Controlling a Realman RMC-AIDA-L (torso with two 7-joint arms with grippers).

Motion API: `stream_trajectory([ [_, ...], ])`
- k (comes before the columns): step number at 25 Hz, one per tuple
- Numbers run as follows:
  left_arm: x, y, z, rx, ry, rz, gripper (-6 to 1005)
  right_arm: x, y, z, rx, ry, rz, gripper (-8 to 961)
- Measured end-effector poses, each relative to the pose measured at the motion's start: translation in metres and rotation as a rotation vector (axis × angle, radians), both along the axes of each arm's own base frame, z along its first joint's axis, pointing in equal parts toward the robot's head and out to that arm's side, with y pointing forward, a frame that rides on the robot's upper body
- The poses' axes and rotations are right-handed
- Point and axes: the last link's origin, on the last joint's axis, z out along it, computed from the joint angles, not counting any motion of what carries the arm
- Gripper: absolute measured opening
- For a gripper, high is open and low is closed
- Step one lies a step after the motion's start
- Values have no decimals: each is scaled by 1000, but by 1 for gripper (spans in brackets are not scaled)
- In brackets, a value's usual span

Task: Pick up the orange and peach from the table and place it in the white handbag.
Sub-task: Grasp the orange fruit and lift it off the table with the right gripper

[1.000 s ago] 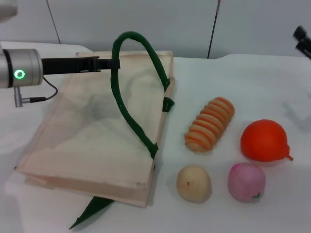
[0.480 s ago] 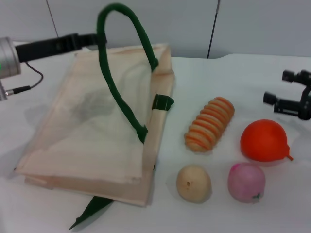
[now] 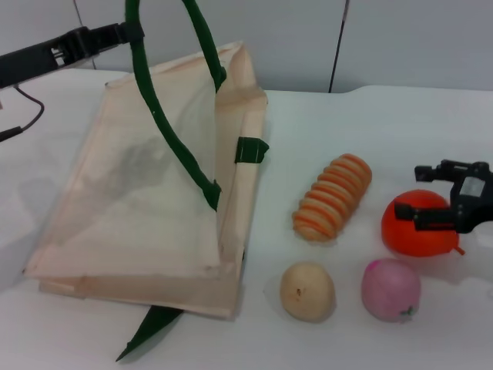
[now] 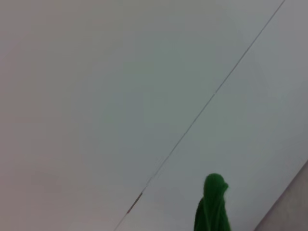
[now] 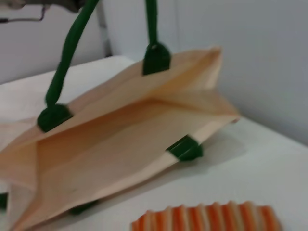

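Because the fruit has to go in through the bag's mouth, the white handbag (image 3: 146,193) is held up by one dark green strap handle (image 3: 158,116), which is clamped at its top by the left gripper (image 3: 132,32) at the far left of the scene; that pull lifts the upper panel off the lower one, and in the right wrist view the mouth of the handbag (image 5: 120,144) is seen gaping toward the fruit side. The bag's base rests on the white table (image 3: 323,123), and the second strap (image 3: 150,327) lies slack at the near edge. To the right of the bag, four pieces are laid out well apart from it: a ridged orange-and-tan striped piece (image 3: 333,196), a beige round fruit (image 3: 306,290) nearest the bag, the peach (image 3: 391,289) at the near right, and the orange (image 3: 412,235) just beyond the peach. The right gripper (image 3: 433,194) is positioned over the orange with its jaws spread apart, one finger lying across the fruit's top and nothing grasped yet. It is judged that the orange is being taken first, and that the strap is kept raised so that the opening is ready when the fruit is brought across.
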Motion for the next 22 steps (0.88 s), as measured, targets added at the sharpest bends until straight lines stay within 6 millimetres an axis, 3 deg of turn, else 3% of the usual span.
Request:
stream_trajectory([
  [22,1,-1,4,3,-12,-8,128,9,12,-9,-87,-183,-133,845],
])
